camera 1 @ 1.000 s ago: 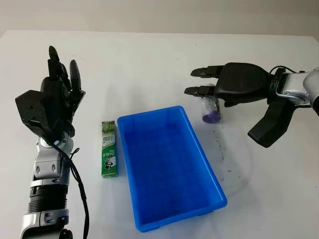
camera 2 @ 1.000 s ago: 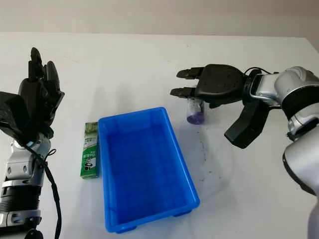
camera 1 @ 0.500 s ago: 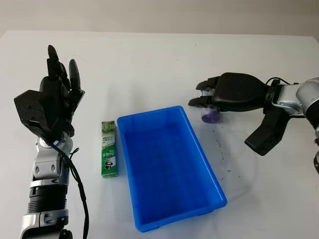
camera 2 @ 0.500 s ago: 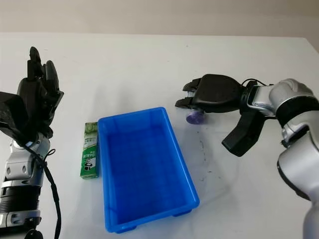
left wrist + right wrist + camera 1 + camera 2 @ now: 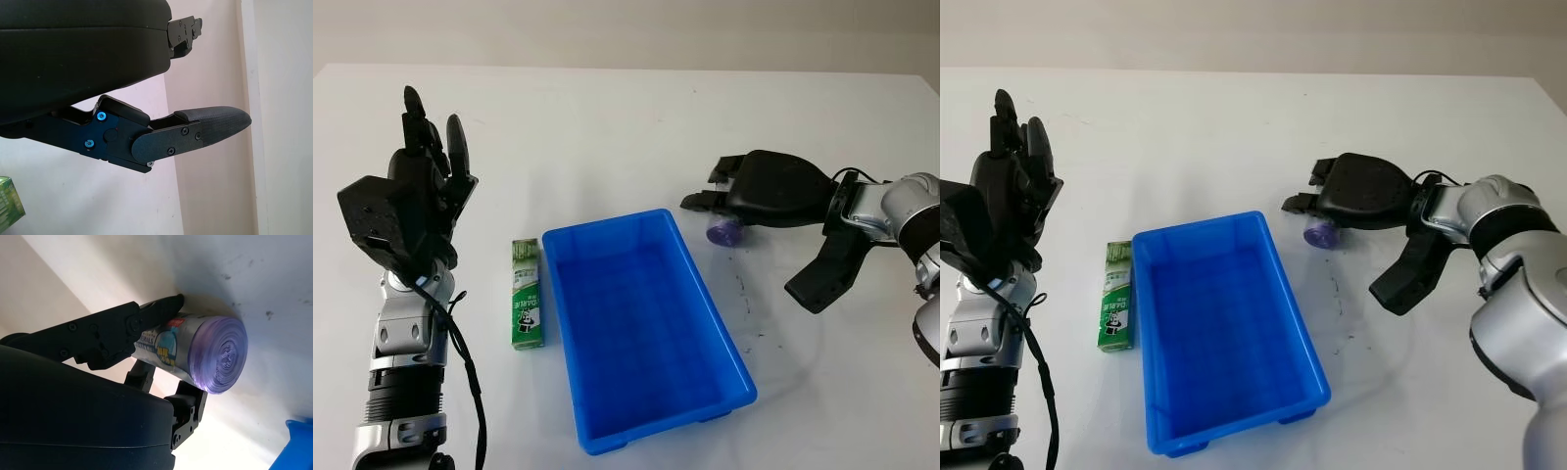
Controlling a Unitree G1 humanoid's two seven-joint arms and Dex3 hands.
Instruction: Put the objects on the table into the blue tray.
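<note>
A purple roll of bags (image 5: pixel 722 233) lies on its side on the white table, just past the far right corner of the blue tray (image 5: pixel 607 227). My right hand (image 5: pixel 771 188) hovers low over it; in the right wrist view two fingers (image 5: pixel 122 328) run along the roll (image 5: pixel 205 357) and touch it, while the thumb (image 5: pixel 822 274) is close against it, across from them. A green toothpaste box (image 5: pixel 528 294) lies flat beside the tray's left wall. My left hand (image 5: pixel 411 196) is raised, open, left of the box.
The tray is empty inside. Small dark scuff marks (image 5: pixel 744 294) dot the table to the tray's right. The table's far edge (image 5: pixel 626 67) runs across the back.
My right hand has dropped lower and drawn slightly right over the roll, which was already lying on its side. The left hand stayed put.
</note>
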